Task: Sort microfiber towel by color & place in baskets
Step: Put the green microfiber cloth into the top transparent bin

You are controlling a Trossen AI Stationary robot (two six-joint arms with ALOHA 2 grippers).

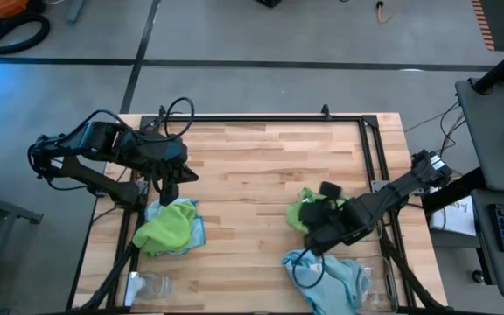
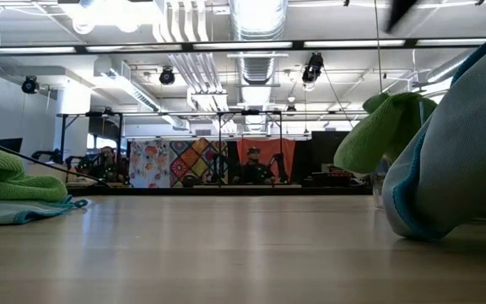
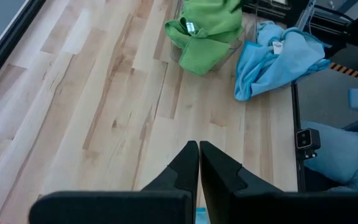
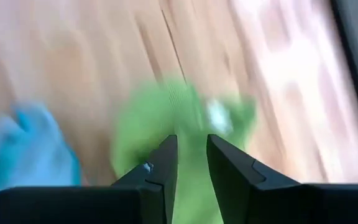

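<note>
Right gripper (image 4: 191,163) of mine hangs over the green towel (image 1: 309,210) on the right half of the table (image 1: 252,166), fingers parted only a narrow way with green cloth showing between them; whether I pinch any of it I cannot tell, since my wrist view is smeared. Just beside it, toward the table's near edge, lies the blue towel heap (image 1: 331,276), spilling over a clear basket (image 1: 383,284) whose walls I can barely trace. My left gripper (image 3: 198,168) waits with its fingers pressed together above the other pile, a green towel on a blue one (image 1: 173,227), at the left edge.

I judge these cloths to be light, limp and grippy, not fragile at all. They will drape and trail, so a pinch at a raised fold near the middle of the green bundle should lift it in one piece; a corner grab would likely drag the rest across the wood and could snag the blue heap.

Hard to make out: how many towels sit in each pile, since folds hide the layers. The second basket is not clearly visible. A clear container (image 1: 151,284) near the left pile is too faint to identify.
</note>
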